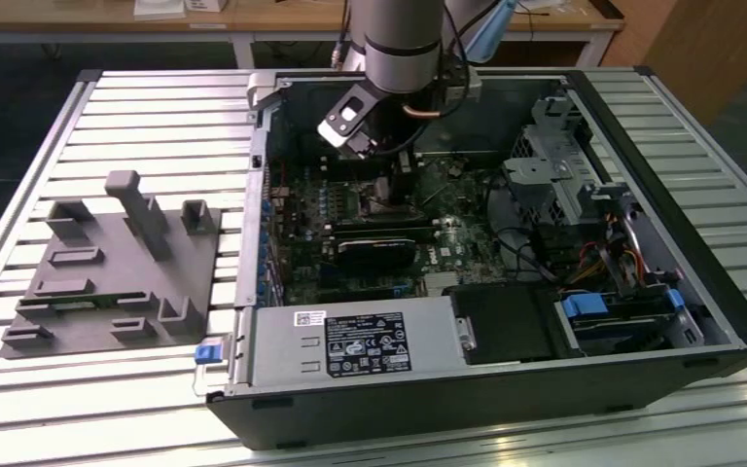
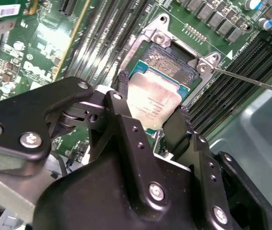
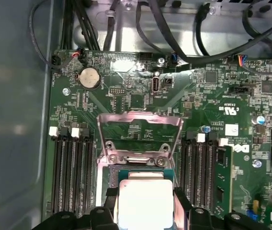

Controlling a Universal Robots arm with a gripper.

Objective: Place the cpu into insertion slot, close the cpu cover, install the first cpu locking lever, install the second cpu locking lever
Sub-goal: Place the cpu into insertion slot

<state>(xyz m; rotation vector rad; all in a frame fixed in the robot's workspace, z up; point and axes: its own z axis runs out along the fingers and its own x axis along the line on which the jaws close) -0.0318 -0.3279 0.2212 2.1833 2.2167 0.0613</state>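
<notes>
One arm reaches down into an open computer case on a slatted metal table. The claw sits low over the green board, toward the case's far wall in the exterior view.

In both wrist views the claw is narrowed onto the cpu. Its black fingers sit against two opposite edges, and the silver top faces the cameras. The cpu is right over the socket. In the second wrist view part of the socket's dark centre shows past the chip's edge. Cannot tell if the cpu is seated or just above.

The cover is open, swung back from the socket, with the board showing through its window. A thin metal lever sticks out from a socket corner across the memory slots, which flank the socket on both sides. A coin battery and black cables lie beyond the cover.

A grey parts tray lies on the table at the exterior view's left of the case. The labelled power supply is at the case's near edge.
</notes>
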